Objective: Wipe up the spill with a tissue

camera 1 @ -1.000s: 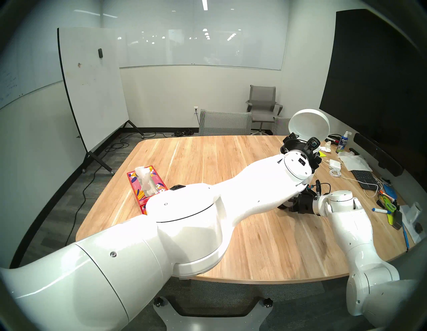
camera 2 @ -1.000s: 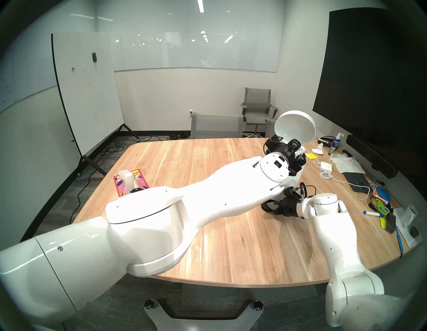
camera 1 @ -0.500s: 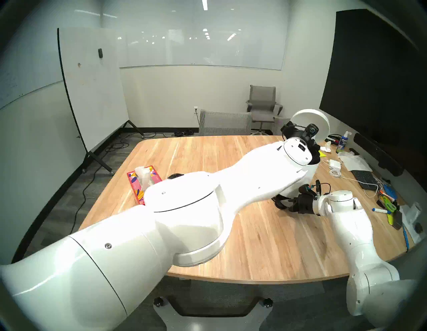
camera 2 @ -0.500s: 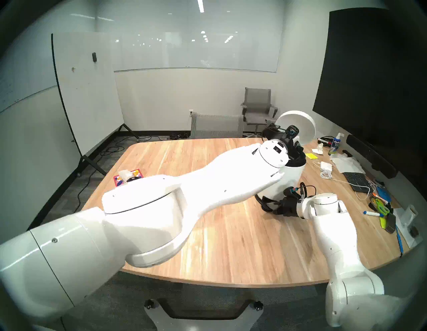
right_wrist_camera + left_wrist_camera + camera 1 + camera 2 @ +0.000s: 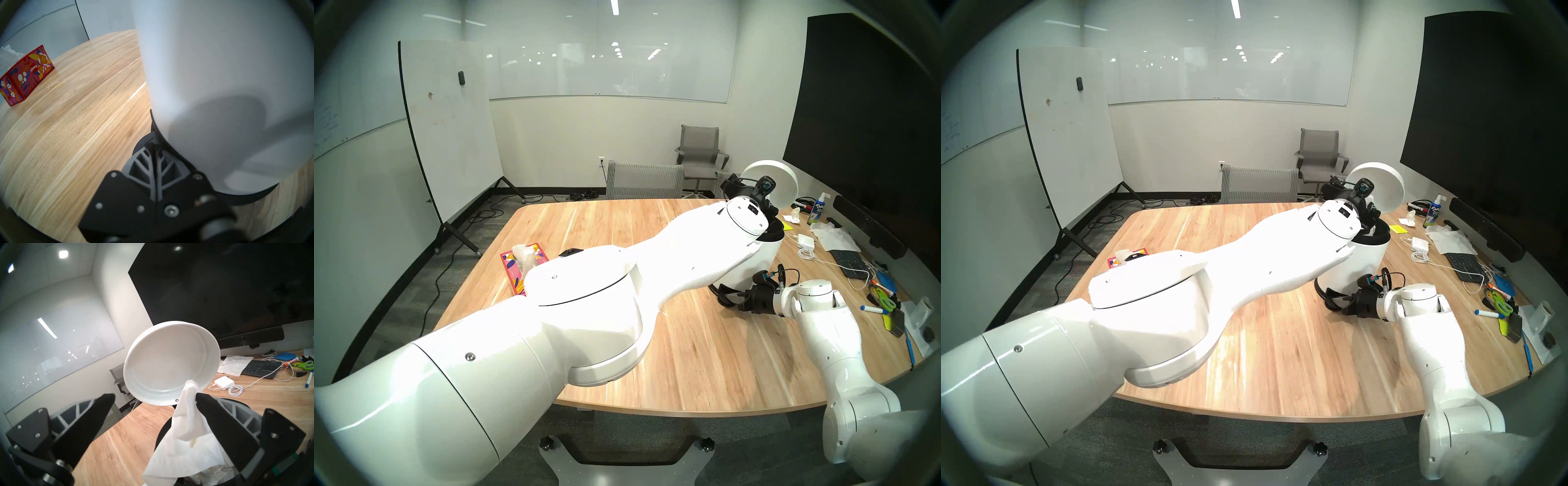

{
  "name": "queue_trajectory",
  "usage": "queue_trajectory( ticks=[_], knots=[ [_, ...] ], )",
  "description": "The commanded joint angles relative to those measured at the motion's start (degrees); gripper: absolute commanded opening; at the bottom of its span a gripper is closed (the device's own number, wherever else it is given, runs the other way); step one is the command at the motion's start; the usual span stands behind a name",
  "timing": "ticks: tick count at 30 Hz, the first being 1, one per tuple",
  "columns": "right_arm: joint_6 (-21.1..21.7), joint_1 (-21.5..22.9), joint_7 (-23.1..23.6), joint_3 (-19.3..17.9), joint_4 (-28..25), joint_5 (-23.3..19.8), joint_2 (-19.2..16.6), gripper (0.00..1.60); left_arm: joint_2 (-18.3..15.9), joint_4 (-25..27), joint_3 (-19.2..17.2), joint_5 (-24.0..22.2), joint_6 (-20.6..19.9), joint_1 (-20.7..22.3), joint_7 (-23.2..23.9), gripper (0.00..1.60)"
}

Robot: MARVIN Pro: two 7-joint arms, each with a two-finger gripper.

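The step bin (image 5: pixel 751 264) stands on the table (image 5: pixel 619 230) toward its right side, lid (image 5: pixel 772 180) tipped up behind its mouth. The left gripper (image 5: pixel 154 396) hangs over that mouth, jaws apart, and the tissue (image 5: pixel 185 438) clings to its right-hand finger (image 5: pixel 220 426), drooping into the bin. The right gripper (image 5: pixel 155 147) sits at the bin's foot on the near side, jaws together on the pedal (image 5: pixel 144 144). The tissue box (image 5: pixel 521 268) lies near the table's left edge, well apart from the bin. Along the right edge lie a charger (image 5: pixel 805 240), a keyboard (image 5: pixel 848 261), scissors (image 5: pixel 885 298) and a marker (image 5: pixel 873 309); a spray bottle (image 5: pixel 817 208) stands toward the far right corner
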State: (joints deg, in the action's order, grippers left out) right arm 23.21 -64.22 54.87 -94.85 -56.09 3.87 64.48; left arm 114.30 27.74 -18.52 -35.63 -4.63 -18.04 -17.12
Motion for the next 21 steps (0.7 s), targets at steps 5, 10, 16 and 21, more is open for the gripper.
queue_trajectory(
  ticks=[5,10,16,21],
  knots=[
    [0.3,-1.4,-0.3,0.2,0.9,0.5,-0.4,0.0,0.7,-0.3,1.1,-0.3,-0.1,0.5,-0.1,1.6],
    [0.3,-1.4,-0.3,0.2,0.9,0.5,-0.4,0.0,0.7,-0.8,2.6,-0.6,0.0,-2.0,-0.4,1.6],
    [0.2,-1.4,-0.3,0.2,0.9,0.4,-0.4,0.0,0.7,-1.2,4.5,-0.9,0.0,-4.6,-0.7,1.6],
    [0.2,-1.4,-0.3,0.2,0.9,0.4,-0.4,0.0,0.7,-1.2,4.9,-1.2,0.7,-4.1,-1.3,1.6]
  ],
)
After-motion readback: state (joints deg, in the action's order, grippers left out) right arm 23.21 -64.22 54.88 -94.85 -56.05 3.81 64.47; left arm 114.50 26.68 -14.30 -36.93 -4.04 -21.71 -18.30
